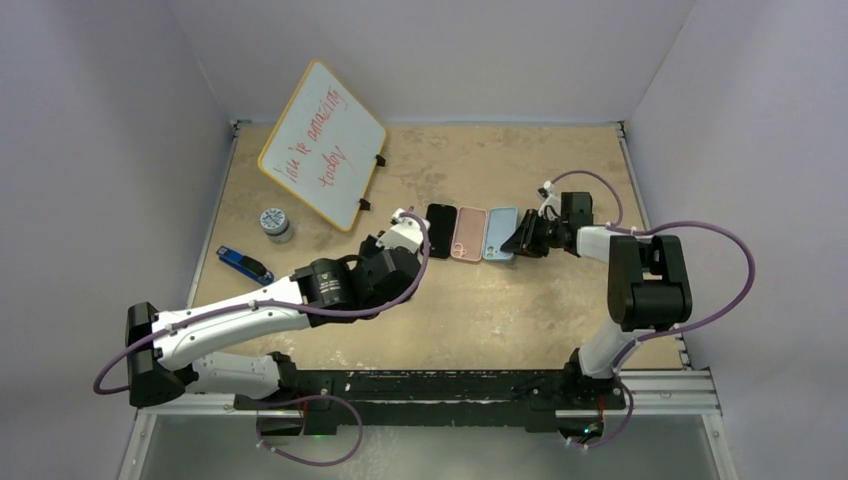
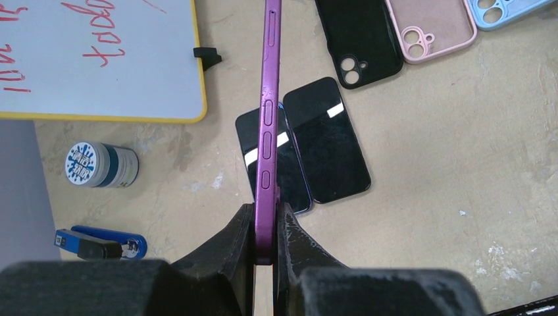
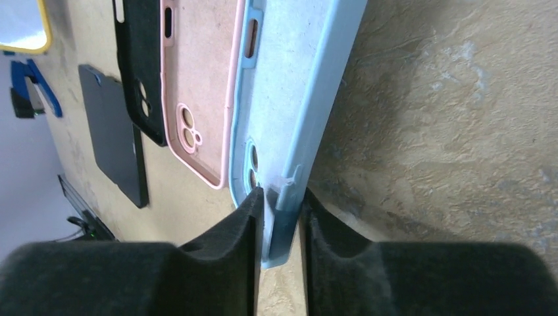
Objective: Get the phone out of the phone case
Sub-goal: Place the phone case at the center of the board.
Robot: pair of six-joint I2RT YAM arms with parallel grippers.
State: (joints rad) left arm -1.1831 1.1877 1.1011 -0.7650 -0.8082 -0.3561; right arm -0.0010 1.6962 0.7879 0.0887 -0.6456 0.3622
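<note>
Left gripper (image 2: pixel 264 217) clamped purple phone (image 2: pixel 268 131) edge-on above table (image 2: pixel 460 164); right gripper (image 3: pixel 281 197) pinched blue case (image 3: pixel 289 99) wall, likely lining it beside pink case (image 3: pixel 197 79).

The top camera looks steeply down from above and behind the arm bases and takes in the whole table (image 1: pixel 500 320). The left wrist camera looks closely along the purple phone (image 2: pixel 268 131), with the whiteboard (image 2: pixel 99 66) off to the left. The right wrist camera sits nearest, sighting along the blue case (image 3: pixel 296 85). All three views share the pink case (image 1: pixel 468 233).
</note>
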